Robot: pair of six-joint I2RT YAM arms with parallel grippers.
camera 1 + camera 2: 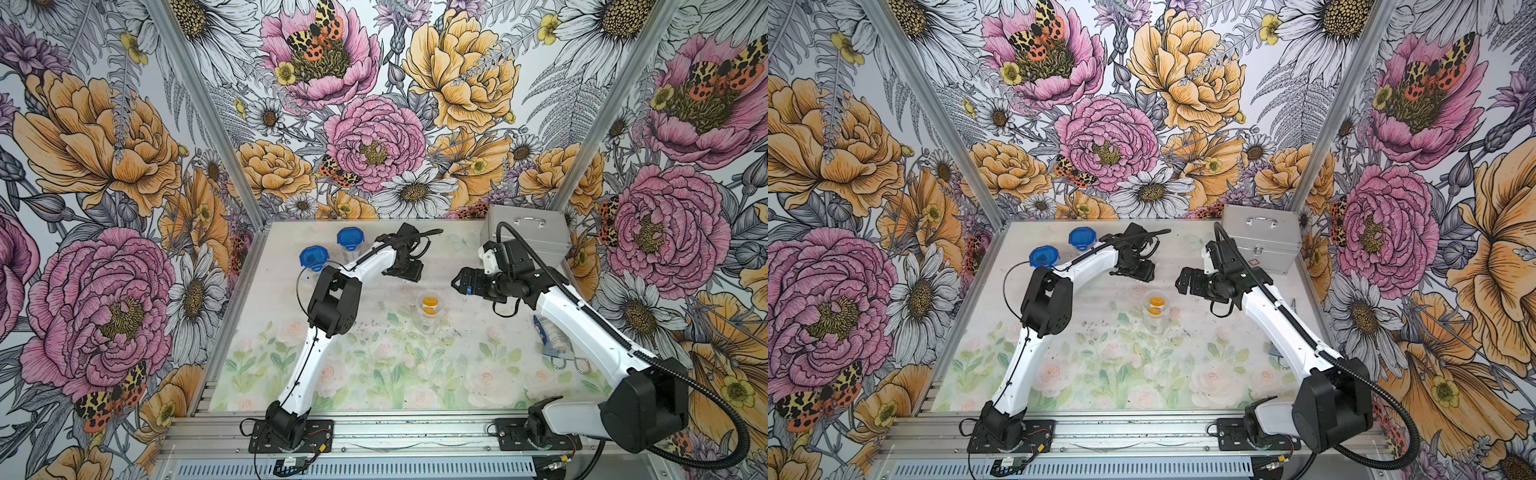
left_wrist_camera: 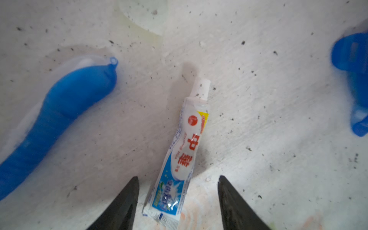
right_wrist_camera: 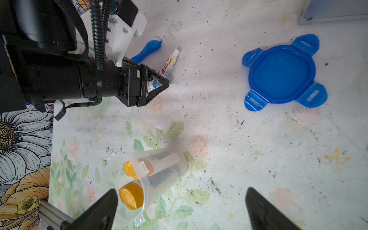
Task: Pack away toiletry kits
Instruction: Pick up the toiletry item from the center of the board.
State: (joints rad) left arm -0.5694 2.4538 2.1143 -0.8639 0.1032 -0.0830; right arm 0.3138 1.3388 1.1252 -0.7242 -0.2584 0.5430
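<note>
Read the label on the toothpaste tube [image 2: 184, 147]: red "中華" on white, red round logo, yellow flash, blue crimp end w/ white chars. The tube lies flat betw. the left gripper [image 2: 178, 177] fingers, cap pointing away. Fingers are spread, not touching it. The blue toothbrush [image 2: 65, 103] lies outside one finger. The right gripper [image 3: 181, 189] is spread wide, w/ the clear cup [image 3: 171, 169] of 2 gold-capped bottles [image 3: 130, 196] just beside one fingertip and the blue four-tab lid [image 3: 281, 72] ahead.

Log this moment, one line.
left gripper: open astride toothpaste tube | right gripper: open, empty | clear cup: two gold-capped bottles inside
</note>
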